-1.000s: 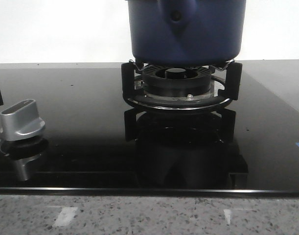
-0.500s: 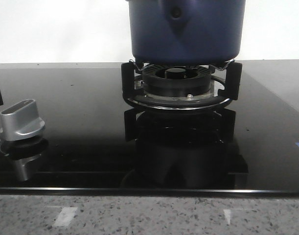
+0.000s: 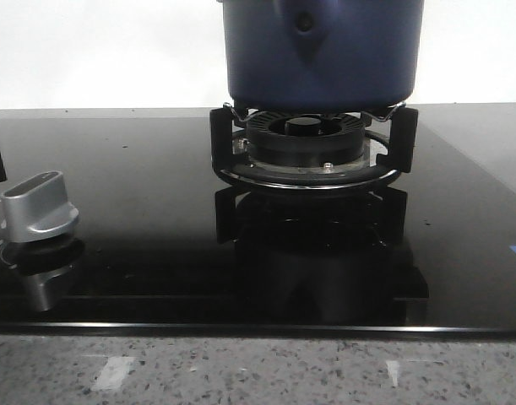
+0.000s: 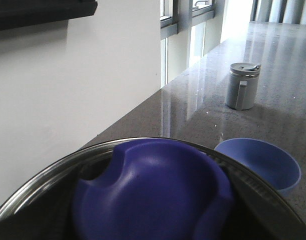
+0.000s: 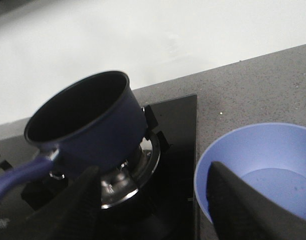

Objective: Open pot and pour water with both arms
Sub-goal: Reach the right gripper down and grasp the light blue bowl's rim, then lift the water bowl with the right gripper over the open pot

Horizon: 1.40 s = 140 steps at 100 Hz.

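The dark navy pot [image 3: 325,59] stands on the gas burner [image 3: 308,148], its pointed handle mount facing the front camera. In the right wrist view the pot [image 5: 102,135] is uncovered, its inside dark, its long handle [image 5: 17,177] pointing away from the bowl. My right gripper [image 5: 153,172] is open and empty above the cooktop, between the pot and a light-blue bowl [image 5: 263,165] that holds a little water. The left wrist view is filled by the lid's blue knob [image 4: 153,195] and metal rim [image 4: 42,175]. The knob hides my left fingers, and the lid hangs right under that wrist.
A silver stove knob [image 3: 40,207] stands at the front left of the black glass cooktop [image 3: 139,169]. The light-blue bowl [image 4: 263,160] and a grey lidded jar [image 4: 242,86] stand on the speckled counter beside the stove. A white wall runs behind.
The pot's handle mount sits very slightly higher in the front view than a second ago. Nothing else has visibly moved.
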Motion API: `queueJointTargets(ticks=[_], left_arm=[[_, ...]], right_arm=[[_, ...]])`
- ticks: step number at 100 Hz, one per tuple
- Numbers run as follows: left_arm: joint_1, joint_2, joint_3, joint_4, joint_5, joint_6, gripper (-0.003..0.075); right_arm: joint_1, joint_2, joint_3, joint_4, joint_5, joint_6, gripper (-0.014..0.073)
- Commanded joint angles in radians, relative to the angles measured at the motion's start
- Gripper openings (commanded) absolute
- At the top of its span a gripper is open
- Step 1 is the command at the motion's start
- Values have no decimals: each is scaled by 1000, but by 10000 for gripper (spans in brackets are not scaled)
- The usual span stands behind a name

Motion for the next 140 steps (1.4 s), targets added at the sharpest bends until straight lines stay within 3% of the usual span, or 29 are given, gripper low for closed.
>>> queueJointTargets(ticks=[1,13,44,65,101,140], left_arm=[[33,-105,46,-75,-19,-13,337],[61,-197,161,-75,-49,-13,337],[63,-340,297,-77,-111,5,337],[42,-344,297,-94,-113,7,337],[32,-340,297,-141,-121,37,337],[32,-340,297,-173,-121,41,337]], right_arm=[[-5,95,-89,-25,-80,82,414],[-5,249,-205,-142,-16,224,414],[-7,702,-546,-255,295,236,414],[-123,887,-663,-311,425,236,414],[-161,905,-603,-514,546,291,413],[-243,905,-468,-421,503,291,413]])
